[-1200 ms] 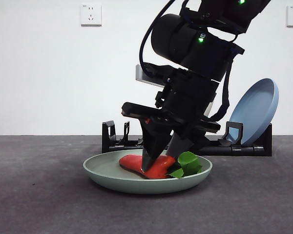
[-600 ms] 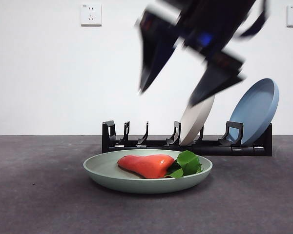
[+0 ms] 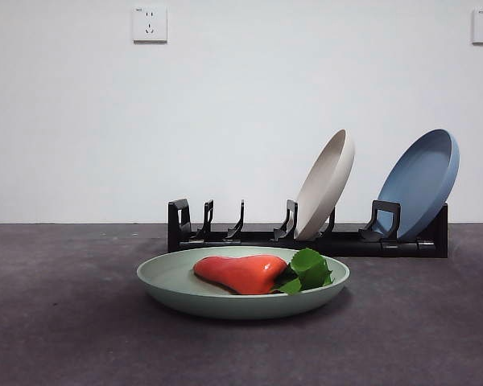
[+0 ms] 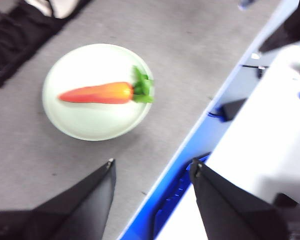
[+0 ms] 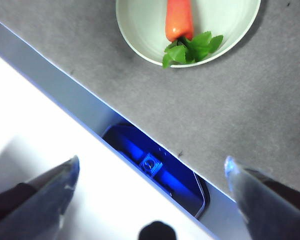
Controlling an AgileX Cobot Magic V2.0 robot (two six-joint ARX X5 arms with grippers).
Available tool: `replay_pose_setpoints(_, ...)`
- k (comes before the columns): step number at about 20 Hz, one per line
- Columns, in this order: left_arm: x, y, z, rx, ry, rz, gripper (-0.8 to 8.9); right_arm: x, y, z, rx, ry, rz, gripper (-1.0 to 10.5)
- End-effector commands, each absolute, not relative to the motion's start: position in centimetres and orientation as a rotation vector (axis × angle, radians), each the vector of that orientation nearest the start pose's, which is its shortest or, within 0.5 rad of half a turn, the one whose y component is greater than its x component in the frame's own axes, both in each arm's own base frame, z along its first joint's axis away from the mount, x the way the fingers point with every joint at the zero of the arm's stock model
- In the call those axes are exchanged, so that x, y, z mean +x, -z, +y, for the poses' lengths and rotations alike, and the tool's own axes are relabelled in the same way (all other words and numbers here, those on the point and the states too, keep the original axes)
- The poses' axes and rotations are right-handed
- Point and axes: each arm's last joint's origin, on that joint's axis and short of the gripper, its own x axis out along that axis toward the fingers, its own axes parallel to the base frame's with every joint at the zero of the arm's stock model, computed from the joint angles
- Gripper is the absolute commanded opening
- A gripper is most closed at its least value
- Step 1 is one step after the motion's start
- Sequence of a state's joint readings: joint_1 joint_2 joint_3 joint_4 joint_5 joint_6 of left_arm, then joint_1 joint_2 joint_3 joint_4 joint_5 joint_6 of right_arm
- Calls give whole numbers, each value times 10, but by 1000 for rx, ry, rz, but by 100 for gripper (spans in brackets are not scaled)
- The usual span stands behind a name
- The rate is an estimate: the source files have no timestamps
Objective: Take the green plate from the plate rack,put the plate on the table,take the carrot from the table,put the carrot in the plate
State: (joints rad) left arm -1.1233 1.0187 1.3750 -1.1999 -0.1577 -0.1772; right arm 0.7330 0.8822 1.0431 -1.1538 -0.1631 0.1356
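The green plate (image 3: 185, 294) lies flat on the table (image 3: 64, 322) in front of the plate rack (image 3: 249, 239). The carrot (image 3: 240, 273) lies on its side in the plate, its green leaves toward the right. No gripper shows in the front view. My left gripper (image 4: 152, 165) is open and empty, high above the table's edge, well away from the plate (image 4: 85, 122) and carrot (image 4: 97, 93). My right gripper (image 5: 151, 162) is open and empty, also over the table's edge, away from the plate (image 5: 135, 25) and carrot (image 5: 179, 17).
A beige plate (image 3: 326, 183) and a blue plate (image 3: 419, 183) lean in the rack's right slots; its left slots hold nothing. The table's blue-trimmed edge (image 4: 190, 145) and a white surface beyond it show in both wrist views.
The arm that stood over the plate with its jaws at the carrot has let go, risen and left the front view. The carrot stays lying in the plate.
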Motion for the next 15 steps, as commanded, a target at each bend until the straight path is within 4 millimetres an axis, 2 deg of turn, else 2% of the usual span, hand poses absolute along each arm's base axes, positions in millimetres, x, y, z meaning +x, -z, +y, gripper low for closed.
replay_pose_setpoints(1,70,-397,-137,365,845,784,229,93,-327,92,-149,-774,1015,229)
replay_pose_setpoints(2,70,-396,-137,368,845,788,150,91,-329,90,-145,-777,1002,83)
replay_pose_setpoints(3,70,-396,-137,370,846,792,78,90,-329,89,-144,-777,994,-16)
replay_pose_setpoints(4,70,-396,-137,371,848,797,7,89,-330,88,-142,-779,988,-9)
replay_pose_setpoints(5,69,-395,-137,372,853,803,-13,88,-331,87,-141,-781,984,-8)
replay_pose_setpoints(15,69,-395,-136,374,855,810,-3,87,-331,86,-140,-779,977,1)
